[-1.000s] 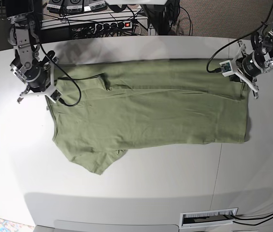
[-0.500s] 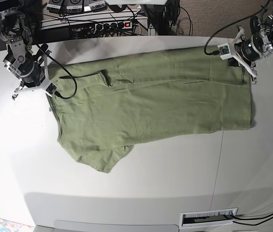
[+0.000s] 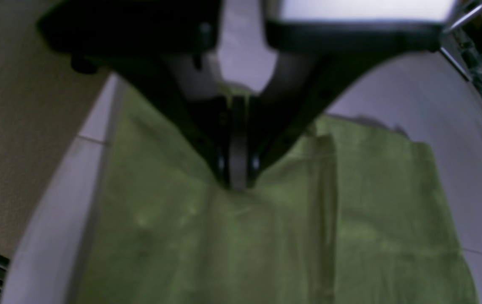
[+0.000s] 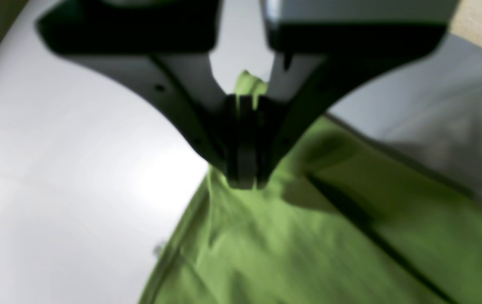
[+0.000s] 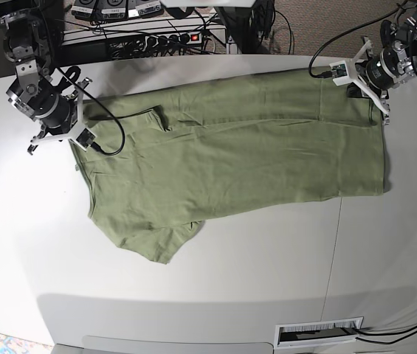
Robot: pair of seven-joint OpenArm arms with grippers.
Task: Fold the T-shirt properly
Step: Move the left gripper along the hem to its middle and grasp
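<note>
Both arms hold the T-shirt (image 5: pixel 223 158) by its far edge, raised above the table (image 5: pixel 215 280). The right gripper (image 4: pixel 243 179) has its fingers closed tight on a pinch of green cloth at the shirt's collar-end corner, at the left of the base view; a tuft of fabric shows above the closed jaws. The left gripper (image 3: pixel 236 181) is likewise clamped on the hem-end corner, at the right of the base view.

Change over the last second: the left gripper has moved toward the far side and slightly left, and the right gripper has gone to the far left and come partway back. The cloth between them, earlier slack with a buckled far edge, is now longer and flatter. The hem end has swung toward the far side and the near sleeve has slid slightly right across the table.

The shirt is held spread lengthwise over the middle of the table, collar end left, hem end right, with 1 sleeve folded in at the far left and 1 sleeve projecting toward the near edge.

Judgement: this reads as a stretching and smoothing step. The shirt appears almost smooth, so the next fold probably has a clean base.
</note>
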